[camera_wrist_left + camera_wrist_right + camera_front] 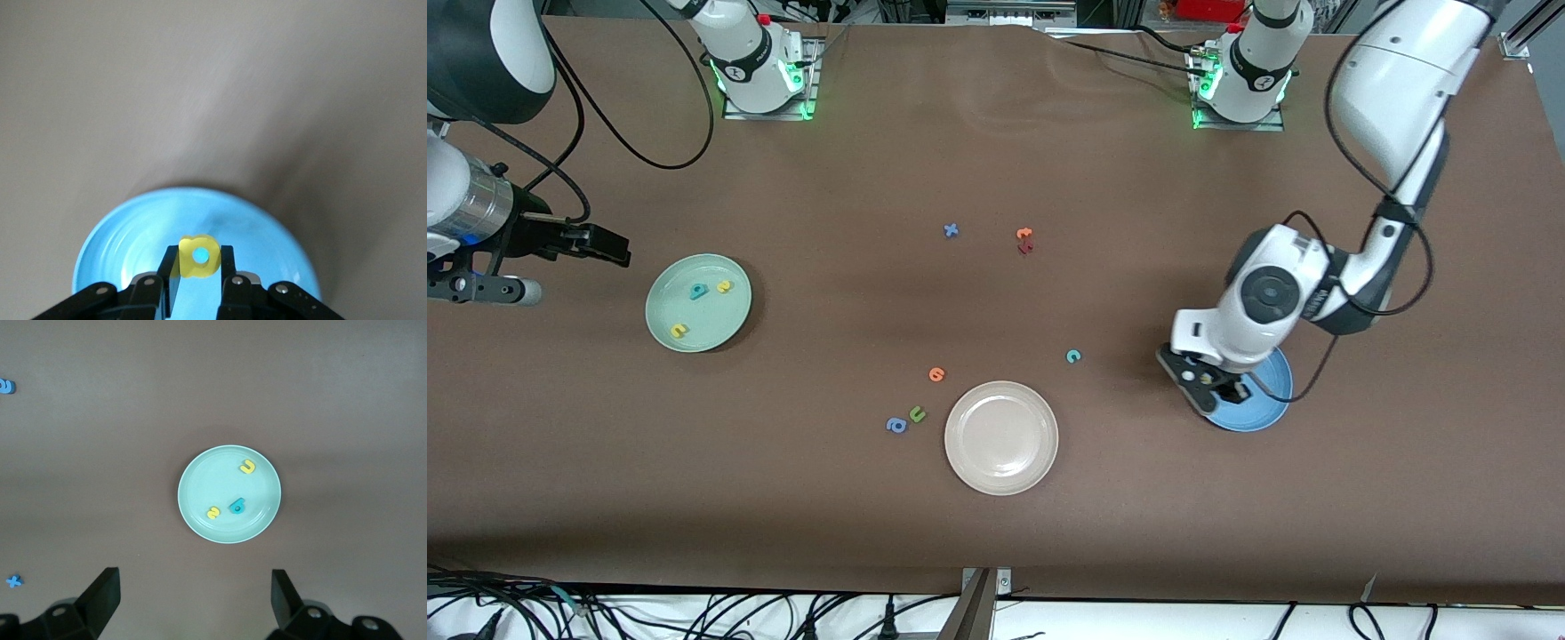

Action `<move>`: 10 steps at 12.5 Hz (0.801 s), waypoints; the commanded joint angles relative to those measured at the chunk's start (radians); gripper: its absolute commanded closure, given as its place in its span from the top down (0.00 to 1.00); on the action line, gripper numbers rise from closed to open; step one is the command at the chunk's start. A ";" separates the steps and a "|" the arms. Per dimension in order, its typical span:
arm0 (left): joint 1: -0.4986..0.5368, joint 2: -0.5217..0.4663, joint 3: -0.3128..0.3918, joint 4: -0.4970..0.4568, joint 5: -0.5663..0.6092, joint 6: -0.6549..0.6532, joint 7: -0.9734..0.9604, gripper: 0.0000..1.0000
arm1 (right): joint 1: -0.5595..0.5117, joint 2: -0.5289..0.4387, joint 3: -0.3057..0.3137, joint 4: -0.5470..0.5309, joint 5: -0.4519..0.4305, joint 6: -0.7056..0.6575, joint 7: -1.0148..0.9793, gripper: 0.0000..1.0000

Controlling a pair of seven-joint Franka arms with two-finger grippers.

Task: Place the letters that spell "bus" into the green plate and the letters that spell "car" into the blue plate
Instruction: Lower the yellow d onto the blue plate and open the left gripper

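the right gripper [609,246] is being held wide open and empty, waiting just beside the green plate [660,324] at the right arm's end. the teal b [698,290], yellow s [724,286] and yellow u [679,331] are lying in that plate, so "bus" is judged done.

mid-table, the teal c [1073,356] is still lying loose, between the beige plate [1001,480] and the blue plate [1267,413]. a teal r is not being made out anywhere.

the left gripper [1209,387] is being held over the blue plate, fingers pinching the yellow a [198,256]. "car" is judged barely begun: a to release, c and r left.

the front view is hiding the pinched letter; the left wrist view is showing it. the right wrist view is showing the three letters head-on.
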 commanded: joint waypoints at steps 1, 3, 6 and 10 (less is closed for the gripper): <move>0.059 -0.030 -0.063 -0.050 0.009 -0.026 0.027 1.00 | -0.019 -0.028 0.016 -0.027 -0.014 0.000 0.007 1.00; 0.060 -0.035 -0.100 -0.043 0.006 -0.029 0.014 1.00 | -0.019 -0.028 0.017 -0.027 -0.014 0.000 0.007 1.00; 0.016 -0.033 -0.166 -0.034 -0.084 -0.029 -0.142 1.00 | -0.019 -0.028 0.016 -0.027 -0.014 0.000 0.007 1.00; -0.133 0.040 -0.166 0.041 -0.069 -0.023 -0.464 1.00 | -0.019 -0.028 0.016 -0.027 -0.014 0.001 0.007 1.00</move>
